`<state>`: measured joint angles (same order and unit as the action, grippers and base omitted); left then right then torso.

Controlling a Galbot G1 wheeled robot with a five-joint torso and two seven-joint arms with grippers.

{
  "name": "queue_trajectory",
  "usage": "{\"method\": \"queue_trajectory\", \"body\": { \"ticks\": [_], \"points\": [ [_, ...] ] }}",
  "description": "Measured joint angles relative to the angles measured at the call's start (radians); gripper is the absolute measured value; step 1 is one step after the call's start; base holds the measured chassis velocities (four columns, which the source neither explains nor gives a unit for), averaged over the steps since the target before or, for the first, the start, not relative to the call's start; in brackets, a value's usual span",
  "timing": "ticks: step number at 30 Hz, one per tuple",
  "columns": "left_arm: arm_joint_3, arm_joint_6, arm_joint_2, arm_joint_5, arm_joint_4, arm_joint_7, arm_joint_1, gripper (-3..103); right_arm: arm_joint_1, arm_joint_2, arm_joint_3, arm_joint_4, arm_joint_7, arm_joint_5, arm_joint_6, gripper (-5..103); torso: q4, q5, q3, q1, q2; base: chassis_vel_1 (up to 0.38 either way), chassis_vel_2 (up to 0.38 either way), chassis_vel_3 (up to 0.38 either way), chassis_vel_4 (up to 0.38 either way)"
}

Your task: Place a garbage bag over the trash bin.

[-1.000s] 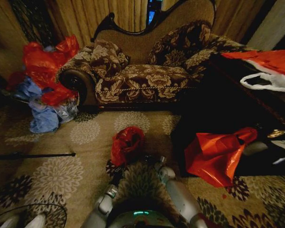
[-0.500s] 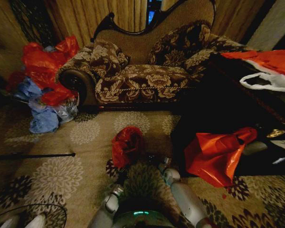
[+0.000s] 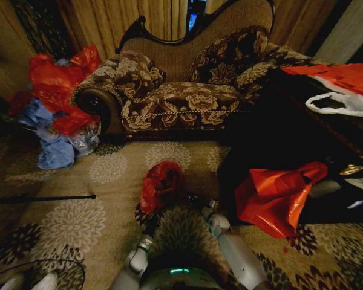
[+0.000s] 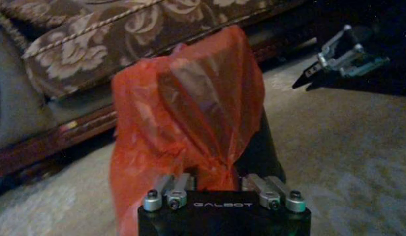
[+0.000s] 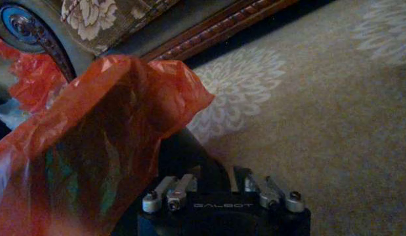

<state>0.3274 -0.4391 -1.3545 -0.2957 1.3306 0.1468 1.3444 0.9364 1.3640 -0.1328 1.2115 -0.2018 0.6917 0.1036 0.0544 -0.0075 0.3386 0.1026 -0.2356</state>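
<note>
The left gripper (image 4: 216, 184) is open at the red garbage bag (image 4: 189, 113), draped over the black trash bin (image 4: 262, 147). The right gripper (image 4: 321, 66) hangs beside the bag.

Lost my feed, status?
Left tool open at garbage bag. Right tool open beside it. Bag draped over trash bin. Nothing blocking.

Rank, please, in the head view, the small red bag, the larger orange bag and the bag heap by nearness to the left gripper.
1. Small red bag: just ahead of the left gripper.
2. Orange bag: to the right.
3. Bag heap: far left, beside the sofa.
</note>
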Motion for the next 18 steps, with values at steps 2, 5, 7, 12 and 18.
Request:
{"method": "queue_trajectory", "body": {
  "ticks": [2,5,7,12,18],
  "points": [
    [0.004,0.0,0.008,0.023,0.018,-0.004,0.018,39,0.003,-0.001,-0.001,0.004,0.0,0.0,0.0,38,-0.0001,0.0001,0.0,0.0,0.0,0.0,0.0,0.0,0.0],
    [0.015,-0.012,0.029,0.077,0.056,-0.028,0.063,50,0.01,-0.005,0.0,0.018,0.005,0.0,0.001,50,0.0,0.0001,0.0,0.0,0.0,0.0,0.0,0.0,0.0],
    [0.02,-0.022,0.035,0.083,0.058,-0.04,0.075,60,0.012,-0.007,0.001,0.023,0.005,-0.001,0.001,55,0.0001,0.0001,0.0,0.0,0.0,0.0,0.0,0.0,0.0],
    [0.041,-0.085,0.046,0.086,0.046,-0.069,0.13,77,0.026,-0.02,0.009,0.048,0.016,-0.001,0.002,77,-0.0001,0.0001,0.0,0.0,0.0,0.0,0.0,0.0,0.0],
    [0.057,-0.131,0.079,0.152,0.153,-0.063,0.19,93,0.042,-0.039,0.001,0.067,0.022,0.002,0.008,93,0.0,0.0001,0.0,0.0,0.0,0.0,0.0,0.0,0.0]
  ]
}}
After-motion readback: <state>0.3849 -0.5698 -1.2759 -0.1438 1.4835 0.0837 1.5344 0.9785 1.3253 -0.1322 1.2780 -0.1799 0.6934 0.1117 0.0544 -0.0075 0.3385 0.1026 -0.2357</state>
